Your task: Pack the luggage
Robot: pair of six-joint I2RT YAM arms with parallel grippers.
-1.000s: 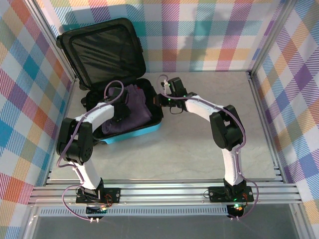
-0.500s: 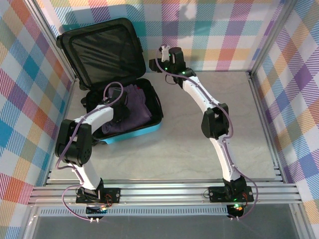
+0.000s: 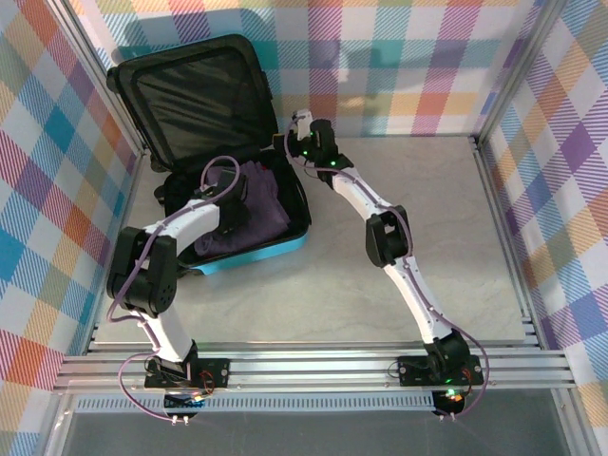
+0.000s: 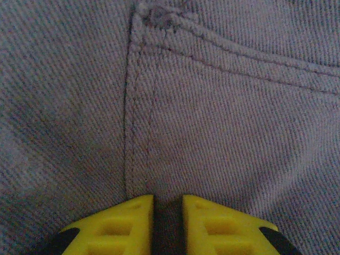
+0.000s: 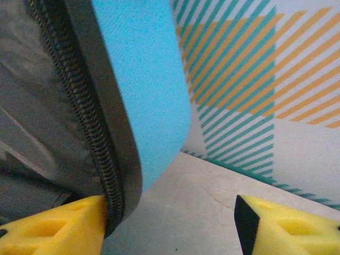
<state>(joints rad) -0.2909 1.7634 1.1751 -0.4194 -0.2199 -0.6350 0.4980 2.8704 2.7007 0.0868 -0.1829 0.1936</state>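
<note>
- Top external view: the luggage (image 3: 249, 258) is being shown open at the far left of the table (image 3: 446, 218), its lid (image 3: 199, 95) standing up against the checked wall.
- Purple clothing (image 3: 264, 204) is being carried in the base, while the lid's black lining is being left bare.
- The left gripper (image 4: 168, 199) is being pressed down onto the purple fabric, fingers almost together; whether a fold is being pinched cannot be told.
- The right gripper (image 5: 170, 204) is being held spread wide at the lid's right edge, one finger against the zipper edge (image 5: 79, 106), with nothing gripped.
- Closing the lid is being judged the step in hand. Next, the lid needs tipping forward over the base, with the left arm cleared out first.
</note>
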